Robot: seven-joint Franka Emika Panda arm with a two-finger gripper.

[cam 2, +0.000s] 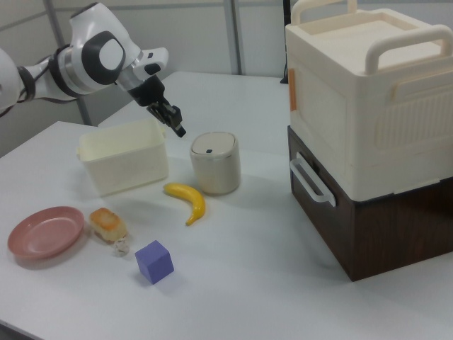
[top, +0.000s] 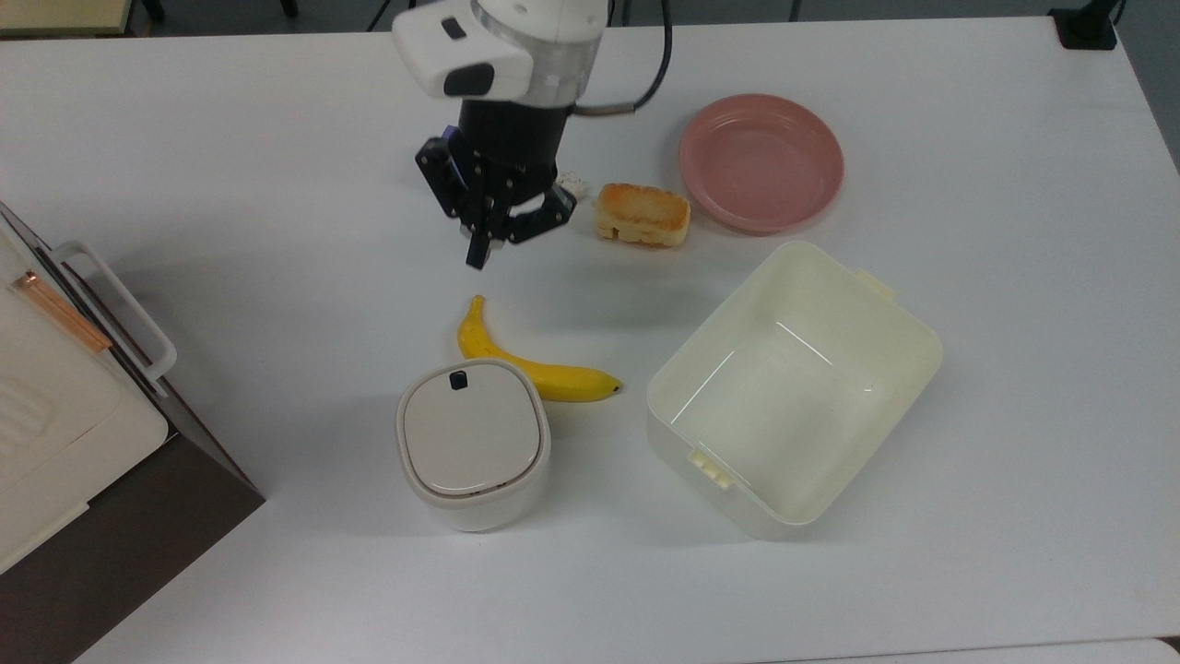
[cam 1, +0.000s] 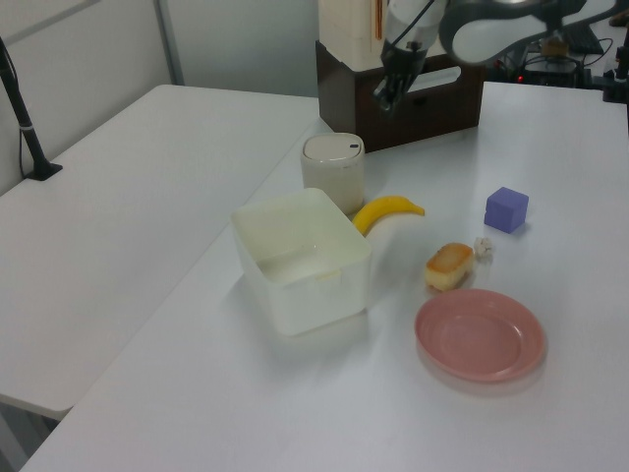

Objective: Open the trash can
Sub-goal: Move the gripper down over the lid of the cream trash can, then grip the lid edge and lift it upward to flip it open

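Note:
The trash can (top: pixel 473 443) is a small white rounded bin with a flat beige lid lying shut and a black button (top: pixel 457 379) at the lid's edge. It also appears in the left view (cam 1: pixel 332 172) and the right view (cam 2: pixel 214 163). My gripper (top: pixel 478 254) hangs in the air beyond the banana's stem end, short of the trash can in the top view, pointing down. Its fingers are shut with nothing between them. In the right view my gripper (cam 2: pixel 179 129) sits just above and left of the lid; in the left view my gripper (cam 1: pixel 379 98) hovers up and right of the can.
A banana (top: pixel 535 371) lies against the can's far side. A cream lidless tub (top: pixel 784 397) stands to the top view's right, with a bread piece (top: pixel 643 215) and pink plate (top: pixel 761 161) behind it. A purple cube (cam 1: pixel 506 208) and a stacked cabinet (top: pixel 55 415) are also there.

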